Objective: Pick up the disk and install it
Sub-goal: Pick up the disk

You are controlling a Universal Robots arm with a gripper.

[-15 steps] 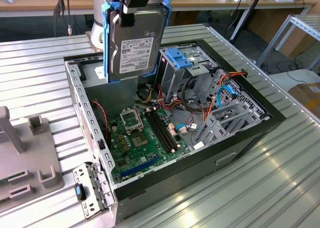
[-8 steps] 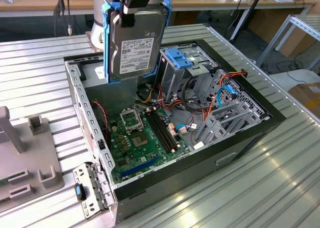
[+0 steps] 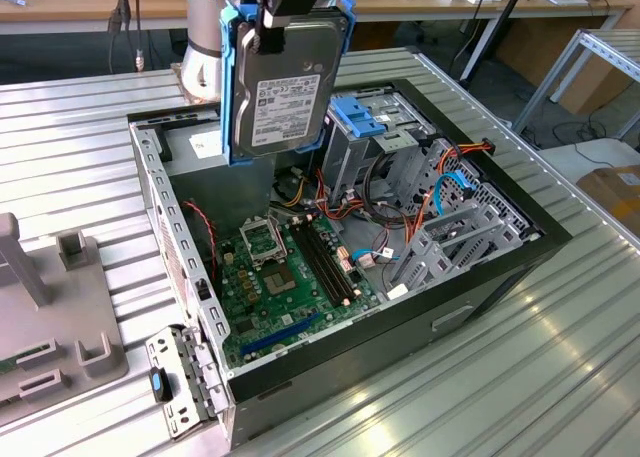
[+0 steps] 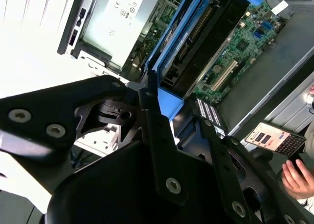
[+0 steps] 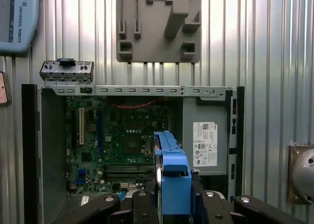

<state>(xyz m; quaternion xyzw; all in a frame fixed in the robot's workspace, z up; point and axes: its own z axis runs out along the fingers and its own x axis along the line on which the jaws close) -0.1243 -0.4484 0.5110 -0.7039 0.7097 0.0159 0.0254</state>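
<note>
The tool (image 3: 278,19), clamped on the disk (image 3: 285,92) at its top edge, is holding it upright, long axis vertical, above the open computer case (image 3: 470,312).

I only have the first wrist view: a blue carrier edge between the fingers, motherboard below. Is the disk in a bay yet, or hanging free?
Observer: Hanging free. In the exterior view the disk is upright in the gripper, label side showing, over the open case and in no bay.
Operator: Where is the drive cage? My view doesn't reach that end.
Observer: The metal cage, topped by a light-blue bracket, stands just to the exterior view's right of the disk.
Operator: Anyone close?
Observer: Yes. In the second wrist view a person's hand holds a phone near the case's edge.
</note>
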